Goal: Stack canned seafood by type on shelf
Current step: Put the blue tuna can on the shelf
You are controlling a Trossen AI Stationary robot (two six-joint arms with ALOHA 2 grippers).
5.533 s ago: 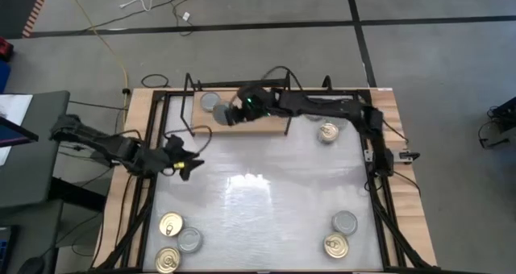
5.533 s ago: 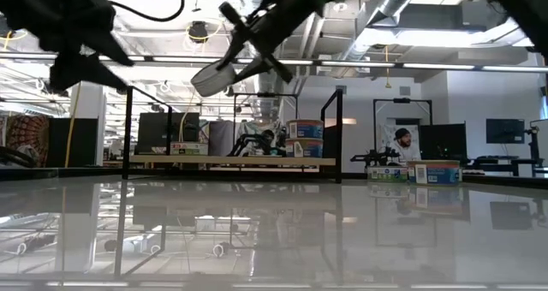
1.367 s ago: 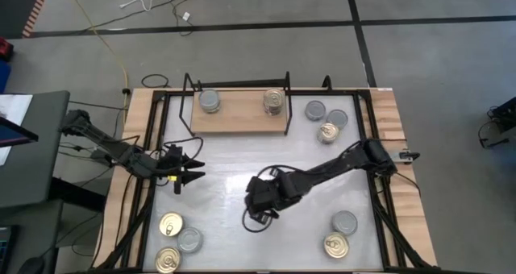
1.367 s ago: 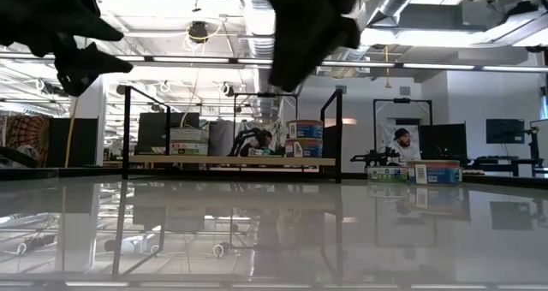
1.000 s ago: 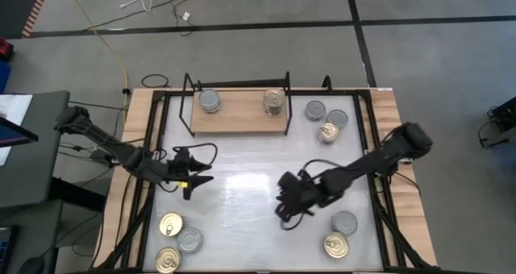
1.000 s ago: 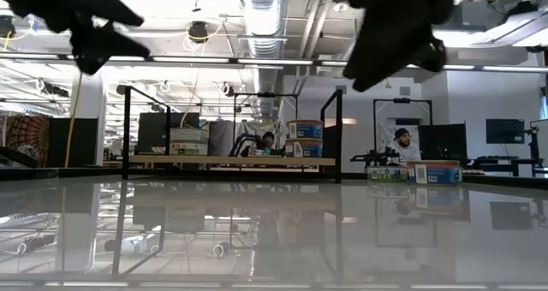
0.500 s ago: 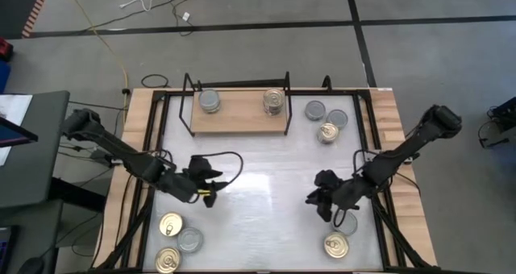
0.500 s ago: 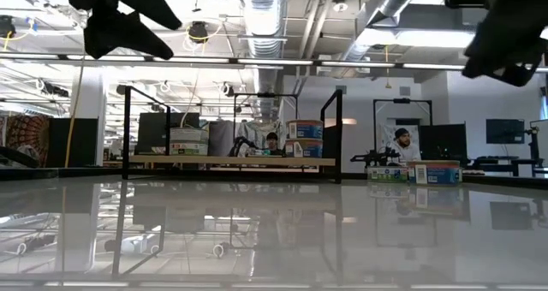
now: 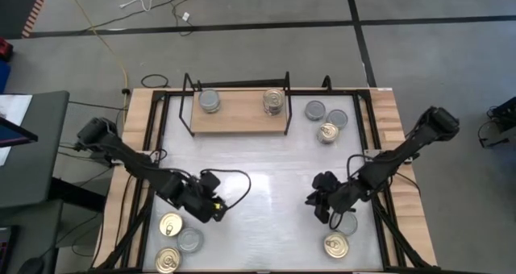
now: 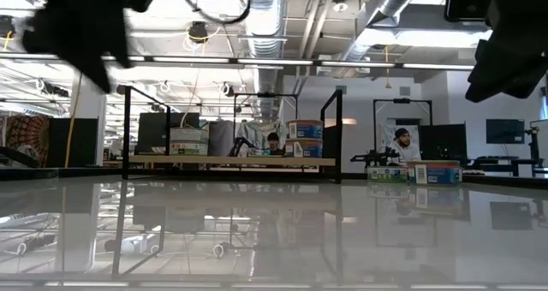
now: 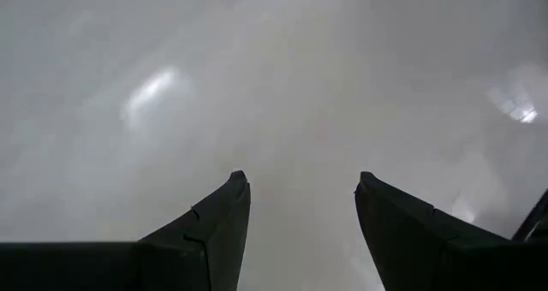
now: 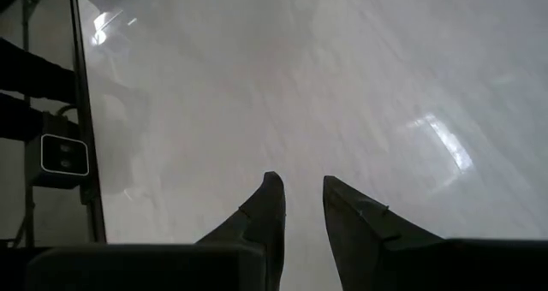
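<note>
On the shelf [image 9: 238, 117] sit two stacked grey tins [image 9: 210, 101] and gold tins [image 9: 274, 101] (others lie scattered on the tabletop [image 9: 258, 181]). Left gripper [image 9: 216, 212] hovers near the front-left tins [image 9: 170, 225], fingers [image 11: 218, 231] spread, empty. Right gripper [image 9: 320, 210] hangs beside a grey front-right tin [image 9: 347, 223], fingers [image 12: 267, 212] narrowly parted, empty.

Wooden shelf [image 9: 238, 119] holds two stacked grey tins [image 9: 210, 101] and seemingly stacked gold tins [image 9: 274, 101].
</note>
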